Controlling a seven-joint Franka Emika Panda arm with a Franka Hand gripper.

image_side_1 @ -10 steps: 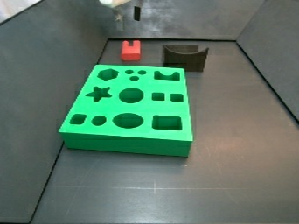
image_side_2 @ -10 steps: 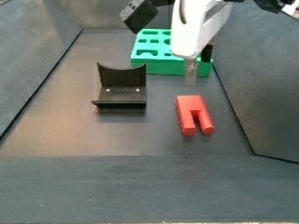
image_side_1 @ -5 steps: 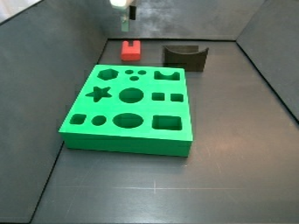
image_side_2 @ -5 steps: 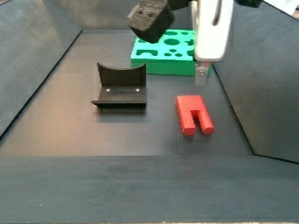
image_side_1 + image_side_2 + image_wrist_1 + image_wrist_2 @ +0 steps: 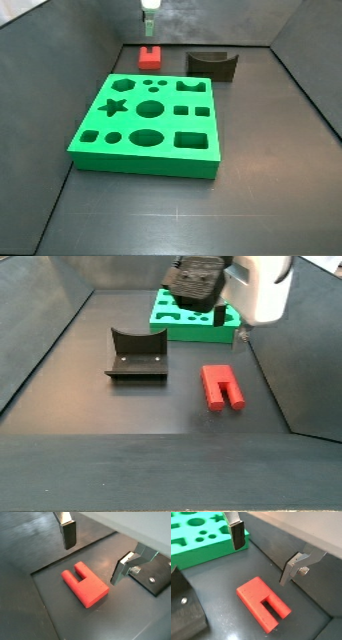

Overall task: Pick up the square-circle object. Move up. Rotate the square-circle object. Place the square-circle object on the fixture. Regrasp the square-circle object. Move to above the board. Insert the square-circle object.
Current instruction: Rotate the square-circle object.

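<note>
The square-circle object (image 5: 85, 587) is a small red block with two prongs, lying flat on the dark floor (image 5: 264, 603) beside the wall. In both wrist views my gripper (image 5: 93, 559) hangs open above it, with its fingers (image 5: 236, 534) spread wide and nothing between them. A side view shows the gripper (image 5: 150, 10) high over the red block (image 5: 150, 56). The dark fixture (image 5: 211, 63) stands to the block's side (image 5: 136, 353). The green board (image 5: 147, 122) with its cut-outs lies nearby (image 5: 198, 537).
Grey walls close in the floor on the sides, and the red block (image 5: 222, 387) lies close to one of them. A dark wrist-mounted camera body (image 5: 198, 281) hides part of the board in a side view.
The gripper has stayed over the red block. The block, fixture and board have not moved.
</note>
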